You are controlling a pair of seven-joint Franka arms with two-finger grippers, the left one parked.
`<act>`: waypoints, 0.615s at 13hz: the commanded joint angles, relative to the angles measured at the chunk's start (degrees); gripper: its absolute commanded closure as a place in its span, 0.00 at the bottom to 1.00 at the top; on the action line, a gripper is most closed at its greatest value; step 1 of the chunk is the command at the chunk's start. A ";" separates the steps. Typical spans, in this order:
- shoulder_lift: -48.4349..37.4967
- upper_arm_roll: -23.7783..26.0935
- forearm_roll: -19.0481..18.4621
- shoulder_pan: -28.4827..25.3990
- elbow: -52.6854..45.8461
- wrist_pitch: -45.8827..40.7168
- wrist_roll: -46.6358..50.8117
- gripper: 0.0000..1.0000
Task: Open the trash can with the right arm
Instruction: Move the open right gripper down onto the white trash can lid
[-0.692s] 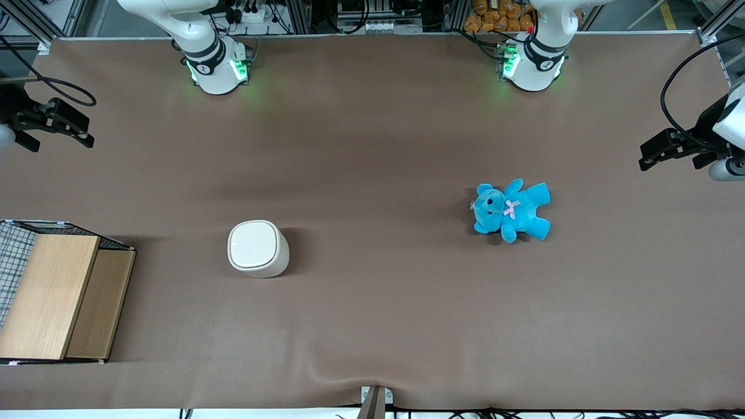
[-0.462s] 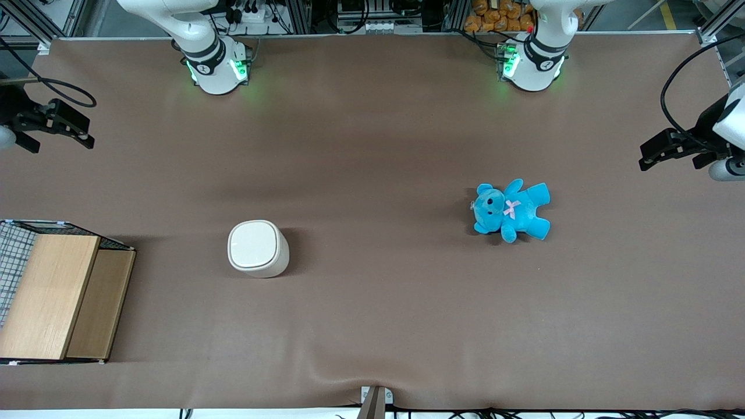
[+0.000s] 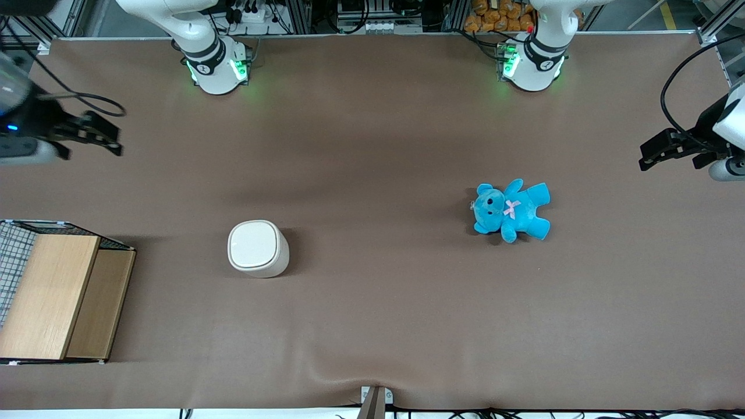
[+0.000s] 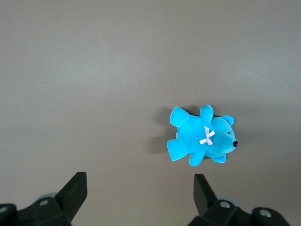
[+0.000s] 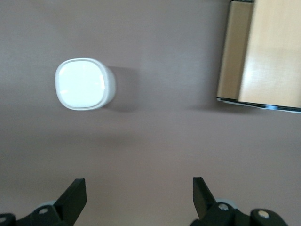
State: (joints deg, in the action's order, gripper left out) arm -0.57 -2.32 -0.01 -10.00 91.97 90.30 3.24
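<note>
Front view: trash can stands lid-closed on the counter, near the wooden box; the pincer, fingers spread and released, hovers well apart toward the working arm's end

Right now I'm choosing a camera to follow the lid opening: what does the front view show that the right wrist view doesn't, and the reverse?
Only the front view shows the blue teddy and both arm bases. Only the right wrist view shows the gripper up close, fingers spread wide above bare table. Both show the trash can, lid shut, and the wooden box toward the working arm's end.
</note>
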 commanded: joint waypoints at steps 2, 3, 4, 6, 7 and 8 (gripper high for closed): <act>7.06 4.07 0.00 -1.77 -0.65 5.04 3.27 0.00; 8.91 5.39 0.18 -1.86 0.31 7.93 3.27 0.00; 10.49 5.92 0.19 -2.12 1.45 10.66 3.27 0.21; 14.01 6.45 0.19 -4.22 4.70 16.02 3.35 0.70; 14.72 6.54 0.19 -4.67 6.11 19.52 4.57 0.83; 15.68 6.80 0.19 -4.76 7.51 22.17 7.28 0.89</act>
State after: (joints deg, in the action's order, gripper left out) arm 14.38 4.11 0.00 -14.12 97.11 108.75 7.20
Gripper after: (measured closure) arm 0.441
